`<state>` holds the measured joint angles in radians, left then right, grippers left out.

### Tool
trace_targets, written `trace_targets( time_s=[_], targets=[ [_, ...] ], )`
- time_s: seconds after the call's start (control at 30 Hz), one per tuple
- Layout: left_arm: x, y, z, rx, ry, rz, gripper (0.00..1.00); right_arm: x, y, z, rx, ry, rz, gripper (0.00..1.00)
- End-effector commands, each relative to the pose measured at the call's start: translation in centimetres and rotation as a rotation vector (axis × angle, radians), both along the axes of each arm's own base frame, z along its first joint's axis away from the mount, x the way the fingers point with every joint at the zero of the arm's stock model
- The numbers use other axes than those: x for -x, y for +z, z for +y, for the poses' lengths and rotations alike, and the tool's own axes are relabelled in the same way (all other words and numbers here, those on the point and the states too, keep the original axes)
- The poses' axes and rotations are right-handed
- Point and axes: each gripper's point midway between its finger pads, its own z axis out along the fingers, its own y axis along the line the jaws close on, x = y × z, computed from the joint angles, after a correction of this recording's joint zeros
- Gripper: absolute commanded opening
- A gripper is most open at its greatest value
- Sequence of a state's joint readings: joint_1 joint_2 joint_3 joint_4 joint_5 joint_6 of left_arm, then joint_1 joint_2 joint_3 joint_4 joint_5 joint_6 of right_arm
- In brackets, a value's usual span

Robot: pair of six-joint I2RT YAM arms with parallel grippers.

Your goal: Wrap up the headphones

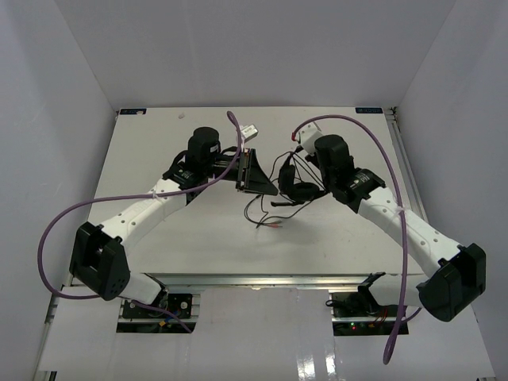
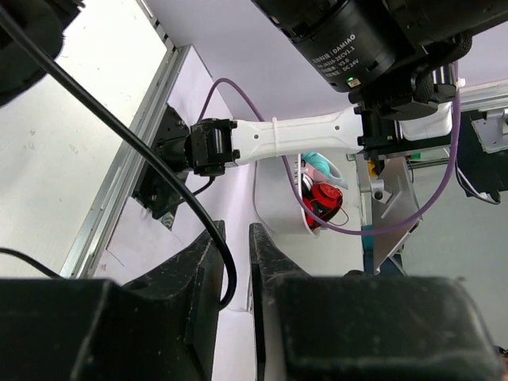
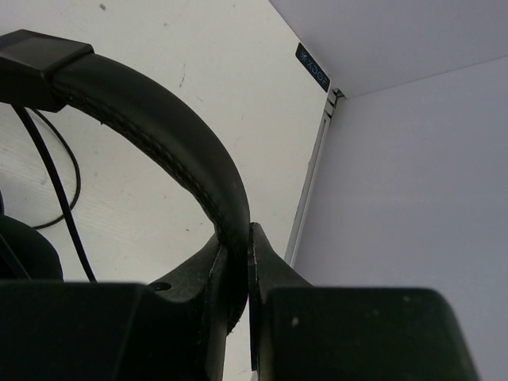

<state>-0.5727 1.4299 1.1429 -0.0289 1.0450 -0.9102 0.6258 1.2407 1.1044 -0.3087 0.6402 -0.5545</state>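
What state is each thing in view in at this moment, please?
right gripper: shut on the headphones, at the headband.
left gripper: slightly open, cable running between its fingers.
headphones: held, partly wrapped.
cable: partly loose, trailing over the table.

The headphones (image 3: pixel 159 131) in my right hand (image 3: pixel 236 262) have a matt black, leather-like padded band with a stitched seam. Their thin cable (image 2: pixel 119 134) by my left hand (image 2: pixel 236 262) looks smooth, slightly glossy. My fingers are matt black plastic. The table (image 3: pixel 159 40) is matt white, faintly scuffed.
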Motion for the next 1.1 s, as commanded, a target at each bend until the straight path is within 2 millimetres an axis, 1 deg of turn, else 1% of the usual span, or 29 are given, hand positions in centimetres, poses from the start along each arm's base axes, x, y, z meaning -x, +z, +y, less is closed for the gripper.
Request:
trace_targets(
  time_s=[0.0, 0.1, 0.23, 0.3, 0.33, 0.4, 0.47, 0.53, 0.6, 0.63, 0.67, 0.7, 0.77, 0.83, 0.9, 0.93, 0.97, 1.0, 1.03, 1.07],
  targets=[
    [2.1, 2.6, -0.6, 0.071, -0.043, -0.026, 0.30, -1.9, 5.0, 0.9, -0.150, -0.065, -0.143, 0.08],
    [3.1, 2.8, -2.2, 0.085, -0.063, -0.020, 0.29, -2.6, 5.0, 1.5, -0.191, -0.073, -0.133, 0.08],
    [5.0, 2.3, -4.5, 0.090, -0.103, 0.006, 0.29, -3.8, 5.3, 2.0, -0.280, -0.077, -0.104, 0.08],
    [6.6, 1.4, -6.0, 0.101, -0.118, 0.009, 0.29, -4.3, 4.7, 1.9, -0.325, -0.082, -0.055, 0.08],
    [7.1, 1.1, -6.4, 0.102, -0.121, 0.010, 0.29, -4.7, 5.1, 1.8, -0.384, -0.081, -0.044, 0.08],
    [7.9, -0.2, -7.3, 0.104, -0.103, -0.014, 0.29, -5.1, 4.9, 1.0, -0.470, -0.102, 0.003, 0.08],
    [7.9, -1.3, -7.9, 0.101, -0.056, -0.075, 0.29, -5.1, 5.0, 1.6, -0.555, -0.062, 0.052, 0.08],
    [7.6, -2.3, -8.6, 0.092, 0.006, -0.174, 0.32, -4.7, 5.6, 1.7, -0.608, -0.042, 0.069, 0.08],
    [7.2, -3.2, -9.5, 0.080, 0.080, -0.347, 0.36, -4.2, 6.3, 1.9, -0.648, -0.024, 0.077, 0.08],
    [7.7, -3.3, -10.0, 0.089, 0.082, -0.431, 0.36, -3.9, 6.7, 2.1, -0.672, -0.007, 0.083, 0.08],
    [7.8, -3.5, -10.6, 0.096, 0.117, -0.485, 0.39, -3.5, 7.1, 2.3, -0.699, 0.007, 0.087, 0.08],
    [7.9, -4.0, -11.2, 0.103, 0.146, -0.550, 0.41, -3.2, 7.5, 2.5, -0.724, 0.020, 0.095, 0.08],
    [8.4, -5.5, -12.2, 0.116, 0.180, -0.693, 0.42, -2.6, 8.0, 2.8, -0.770, 0.043, 0.115, 0.08],
    [8.8, -7.8, -13.0, 0.127, 0.180, -0.776, 0.43, -2.1, 8.7, 2.6, -0.822, 0.059, 0.131, 0.08],
    [8.9, -10.6, -13.8, 0.111, 0.179, -0.828, 0.42, -1.5, 9.7, 2.7, -0.860, 0.084, 0.143, 0.08],
    [8.9, -11.3, -14.0, 0.123, 0.176, -0.860, 0.42, -1.1, 10.5, 2.8, -0.877, 0.103, 0.141, 0.08],
    [9.0, -12.7, -14.0, 0.117, 0.173, -0.878, 0.41, -0.7, 11.1, 2.7, -0.891, 0.113, 0.139, 0.08],
    [9.0, -14.5, -13.8, 0.097, 0.169, -0.886, 0.40, -0.4, 11.7, 2.5, -0.903, 0.116, 0.137, 0.08],
    [8.9, -15.7, -13.4, 0.092, 0.183, -0.899, 0.38, -0.1, 12.3, 2.3, -0.913, 0.123, 0.131, 0.08],
    [8.7, -16.5, -12.8, 0.094, 0.203, -0.915, 0.35, 0.3, 13.0, 2.1, -0.924, 0.137, 0.125, 0.08]
  ],
)
